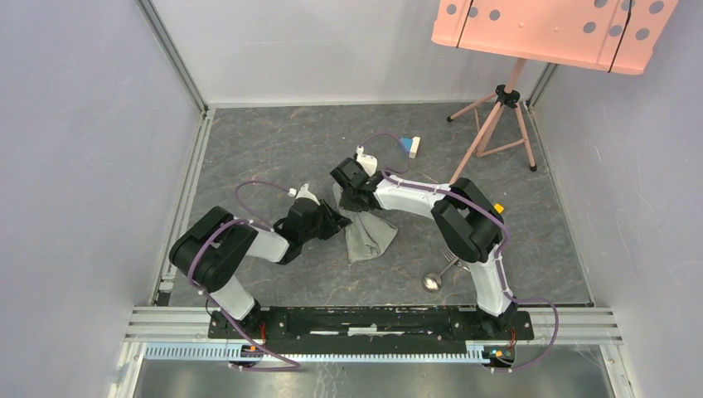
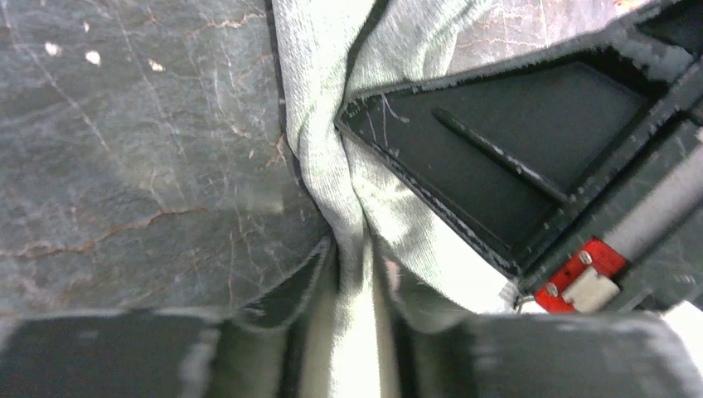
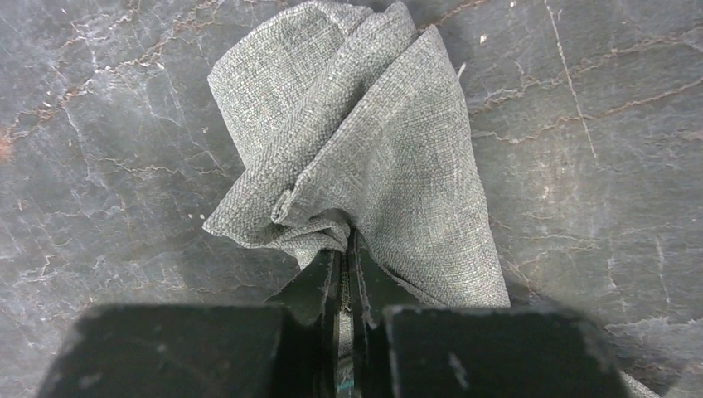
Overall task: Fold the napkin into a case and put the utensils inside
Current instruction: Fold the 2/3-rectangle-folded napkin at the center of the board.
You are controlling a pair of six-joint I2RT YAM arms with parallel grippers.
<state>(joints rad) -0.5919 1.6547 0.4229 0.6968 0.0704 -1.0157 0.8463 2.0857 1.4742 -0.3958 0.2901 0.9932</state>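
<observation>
The light grey napkin [image 1: 369, 235] lies bunched and crumpled on the dark table between the two arms. It is not in a case shape. My left gripper [image 2: 356, 278] is shut on a fold of the napkin [image 2: 332, 166] at its left edge, with cloth squeezed between the fingers. My right gripper [image 3: 344, 249] is shut on the napkin [image 3: 373, 141] at its gathered middle, and the cloth fans out ahead of it. A shiny spoon [image 1: 431, 282] lies near the right arm's base. The fork [image 1: 450, 264] beside it is mostly hidden under that arm.
A small blue and white block [image 1: 409, 146] lies behind the right gripper. A tripod [image 1: 497, 124] carrying a pink perforated board [image 1: 547, 29] stands at the back right. Grey walls enclose the table.
</observation>
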